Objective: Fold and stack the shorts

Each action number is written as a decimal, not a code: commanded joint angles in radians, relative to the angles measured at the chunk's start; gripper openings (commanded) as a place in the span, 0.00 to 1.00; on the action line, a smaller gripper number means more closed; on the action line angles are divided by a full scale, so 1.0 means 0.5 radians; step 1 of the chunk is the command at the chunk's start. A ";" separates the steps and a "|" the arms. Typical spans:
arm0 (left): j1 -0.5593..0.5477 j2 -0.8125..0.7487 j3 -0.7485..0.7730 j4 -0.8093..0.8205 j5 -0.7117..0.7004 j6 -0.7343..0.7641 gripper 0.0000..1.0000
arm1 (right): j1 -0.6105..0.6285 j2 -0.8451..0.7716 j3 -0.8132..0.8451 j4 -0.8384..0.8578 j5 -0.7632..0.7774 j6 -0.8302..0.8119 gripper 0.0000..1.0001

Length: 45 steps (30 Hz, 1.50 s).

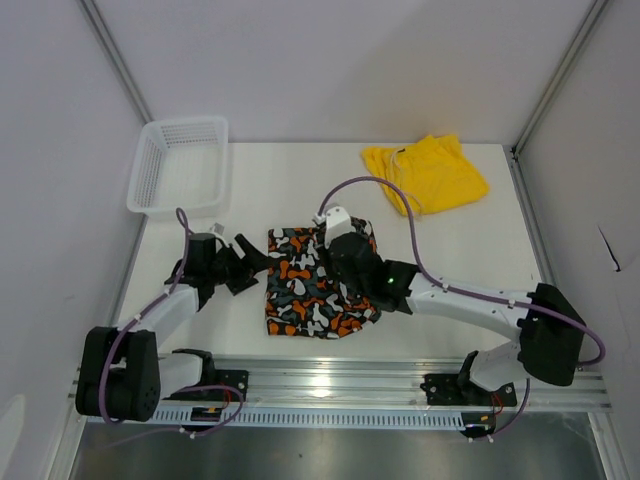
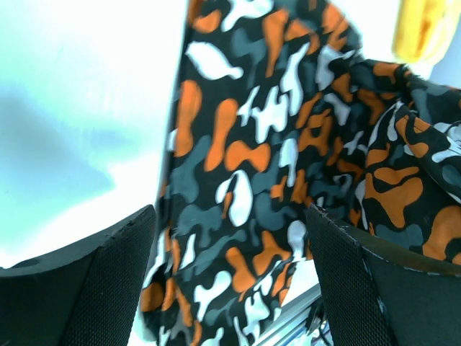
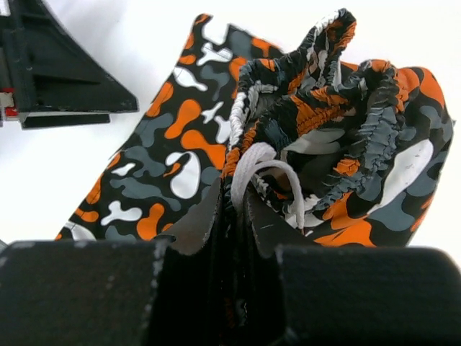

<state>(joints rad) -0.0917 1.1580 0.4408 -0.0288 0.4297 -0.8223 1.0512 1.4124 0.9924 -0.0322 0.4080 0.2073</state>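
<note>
Two pairs of shorts on a white table (image 1: 480,260).

Patterned shorts (image 1: 305,295): directly under the right gripper (image 3: 234,213) and just beside the tips of the left gripper (image 1: 256,262). They lie flat on the side nearer the left gripper. At the right gripper they are bunched into a heap, with the waistband gathered and a white drawstring (image 3: 263,169) looping out. From above, the right wrist hides most of the heap.

Right gripper: clamped on a fold of the patterned cloth. Its fingertips are buried in fabric, and the number of layers held cannot be made out.

Left gripper: jaws spread wide, nothing between them. In its wrist view patterned cloth fills the gap beneath; contact cannot be judged.

Yellow shorts (image 1: 430,175): crumpled, well beyond the right gripper and apart from both grippers. Only a blurred corner shows in the left wrist view.

Basket (image 1: 150,170): white mesh, beyond the left gripper at the table's far corner.
</note>
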 commanded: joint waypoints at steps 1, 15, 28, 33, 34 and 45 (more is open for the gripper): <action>0.033 0.058 0.002 0.033 0.119 0.120 0.87 | 0.088 0.156 0.209 -0.006 0.132 -0.086 0.00; 0.055 0.316 0.039 0.220 0.217 0.117 0.87 | 0.423 0.988 0.785 -0.239 0.534 -0.200 0.16; 0.079 0.326 0.137 0.137 0.217 0.150 0.86 | 0.343 0.605 0.568 0.150 -0.352 0.026 0.65; 0.091 0.270 0.171 0.073 0.208 0.166 0.86 | 0.040 0.430 0.344 0.401 -0.873 0.318 0.51; 0.091 0.255 0.177 0.073 0.193 0.169 0.86 | -0.006 0.421 0.304 0.411 -0.917 0.361 0.48; 0.110 0.059 0.324 -0.129 0.128 0.193 0.79 | -0.353 0.731 0.264 0.509 -1.285 0.665 0.00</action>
<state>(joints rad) -0.0505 1.2221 0.5484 -0.0727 0.5007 -0.7570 0.8864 1.7370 1.1328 0.1570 -0.1379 0.4770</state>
